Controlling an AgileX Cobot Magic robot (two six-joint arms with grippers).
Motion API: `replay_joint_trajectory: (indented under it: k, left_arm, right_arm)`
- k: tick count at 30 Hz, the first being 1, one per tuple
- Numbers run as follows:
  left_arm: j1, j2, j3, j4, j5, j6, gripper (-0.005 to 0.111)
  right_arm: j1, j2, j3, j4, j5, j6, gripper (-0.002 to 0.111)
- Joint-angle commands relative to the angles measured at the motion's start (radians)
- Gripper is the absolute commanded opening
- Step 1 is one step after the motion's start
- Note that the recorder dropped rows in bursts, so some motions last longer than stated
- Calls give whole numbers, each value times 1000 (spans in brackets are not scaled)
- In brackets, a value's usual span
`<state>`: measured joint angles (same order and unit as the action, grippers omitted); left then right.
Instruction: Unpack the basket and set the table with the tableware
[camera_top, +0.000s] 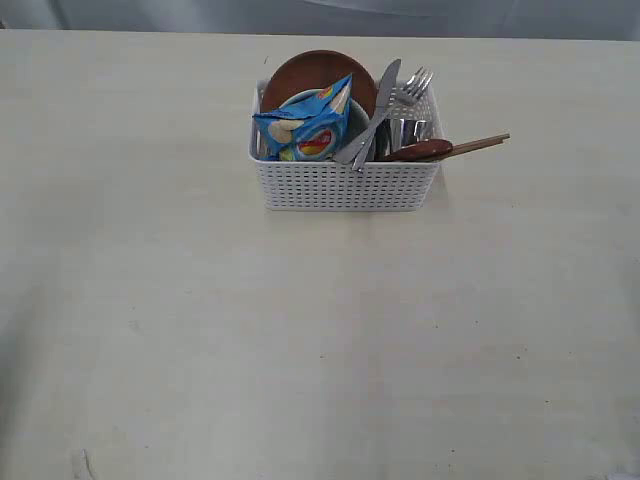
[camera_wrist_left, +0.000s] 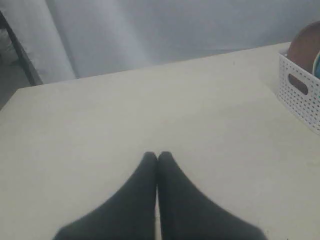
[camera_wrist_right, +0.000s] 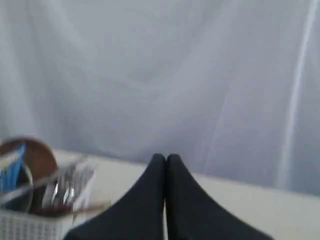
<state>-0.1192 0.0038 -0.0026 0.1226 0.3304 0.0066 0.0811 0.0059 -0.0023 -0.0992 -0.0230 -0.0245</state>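
The white lattice basket (camera_top: 345, 187) stands on the cream table (camera_top: 300, 340) toward the far side. Inside it a round brown plate (camera_top: 312, 72) leans at the back, with a pale bowl (camera_top: 355, 112) in front of it. A steel knife (camera_top: 378, 105) and fork (camera_top: 411, 85) lie slanted beside a shiny steel cup (camera_top: 408, 131). A reddish-brown wooden spoon (camera_top: 418, 151) and chopsticks (camera_top: 478, 146) lie across the right rim. Neither gripper shows in the exterior view. My left gripper (camera_wrist_left: 157, 156) is shut and empty, well clear of the basket (camera_wrist_left: 300, 90). My right gripper (camera_wrist_right: 165, 159) is shut and empty, clear of the basket (camera_wrist_right: 30, 222).
A blue crinkly snack bag (camera_top: 305, 125) sits in the basket over the bowl. A grey curtain (camera_wrist_right: 175, 75) hangs behind the table's far edge. Bare tabletop stretches in front of the basket and to both sides.
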Motion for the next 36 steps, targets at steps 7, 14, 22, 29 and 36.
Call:
replay_joint_trajectory:
  k: [7,14,22,29,36]
  left_arm:
    - [-7,-4,3,1,-10,-7,0]
    - [-7,-4,3,1,-10,-7,0]
    - [-7,-4,3,1,-10,-7,0]
    - [-7,-4,3,1,-10,-7,0]
    - [-7,-4,3,1,-10,-7,0]
  right_arm:
    - [2,-6,2,-22,-466,574,-1]
    - [2,404,-359,-27,130,570,49]
    - [110,978,-838,99,656,205,52]
    - [193,1292,-1032,383,745,-11,52]
    - [282,1512,-1085,547,682,-107,52]
